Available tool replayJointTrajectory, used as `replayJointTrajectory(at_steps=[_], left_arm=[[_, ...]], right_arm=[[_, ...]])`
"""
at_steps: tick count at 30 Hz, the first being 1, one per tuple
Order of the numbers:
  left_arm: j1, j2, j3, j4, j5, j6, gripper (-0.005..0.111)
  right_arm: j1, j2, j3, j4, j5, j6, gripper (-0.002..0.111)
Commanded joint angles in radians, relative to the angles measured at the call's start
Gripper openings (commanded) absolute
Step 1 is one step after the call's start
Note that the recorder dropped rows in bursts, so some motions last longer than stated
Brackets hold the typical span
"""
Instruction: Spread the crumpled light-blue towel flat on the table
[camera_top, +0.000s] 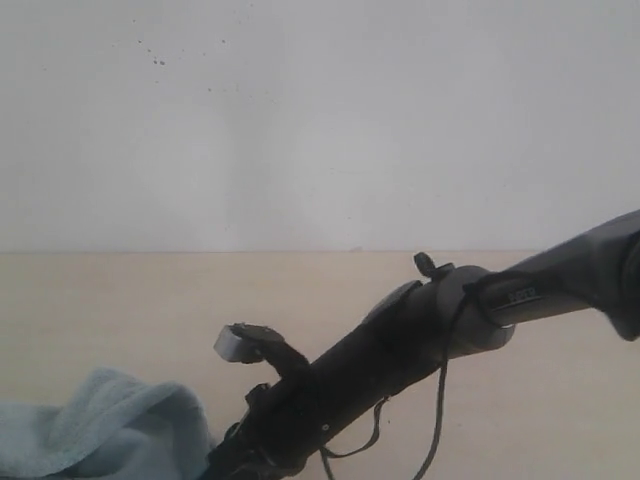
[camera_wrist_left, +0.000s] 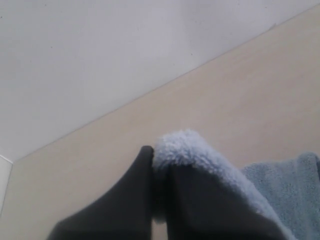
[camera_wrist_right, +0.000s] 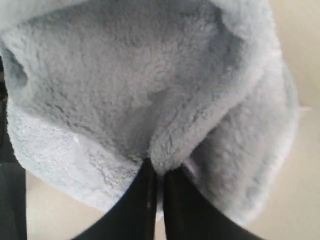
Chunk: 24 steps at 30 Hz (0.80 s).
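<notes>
Clearly, the right pincer (camera_wrist_right: 159, 172) is closed tight. Its two dark jaws press together on a fold of the towel (camera_wrist_right: 150, 90), whose fluffy pale-blue pile bulges over the jaw tips and fills most of the right wrist view. The left pincer (camera_wrist_left: 154, 156) is likewise closed, with a rounded ridge of the towel (camera_wrist_left: 186, 147) nipped between its jaws and draped over one of them. More of the cloth shows just beside that jaw. Under the towel and out beyond it runs the table (camera_wrist_left: 240, 90), plain matte beige.

In the exterior view the towel (camera_top: 100, 425) sits bunched in a soft heap on the table (camera_top: 150, 300). The right arm (camera_top: 400, 340) slants down to the side of the heap, where its tip passes out of view. Behind the towel, past the table's far edge, stands the white wall (camera_top: 320, 120) with a few small dark specks.
</notes>
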Motion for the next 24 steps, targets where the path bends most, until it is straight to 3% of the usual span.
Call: replayJointTrajectory(at_steps=[1, 9, 14, 17, 24], left_arm=[[0.002, -0.025, -0.01, 0.002, -0.012, -0.015, 0.004], [0.002, -0.037, -0.012, 0.003, -0.012, -0.015, 0.004], [0.002, -0.134, -0.014, 0.078, 0.005, -0.049, 0.004], [0.002, -0.248, -0.022, 0.093, 0.058, -0.057, 0.004], [0.002, -0.424, -0.152, 0.076, 0.238, -0.038, 0.004]], right_arm=[[-0.09, -0.103, -0.002, -0.251, -0.019, 0.14, 0.002], [-0.278, -0.359, -0.002, -0.397, 0.018, 0.245, 0.002], [-0.398, -0.611, -0.002, -0.686, 0.017, 0.418, 0.002], [-0.409, -0.774, -0.002, -0.867, 0.02, 0.529, 0.002], [-0.409, -1.059, -0.002, -1.051, 0.083, 0.663, 0.002]])
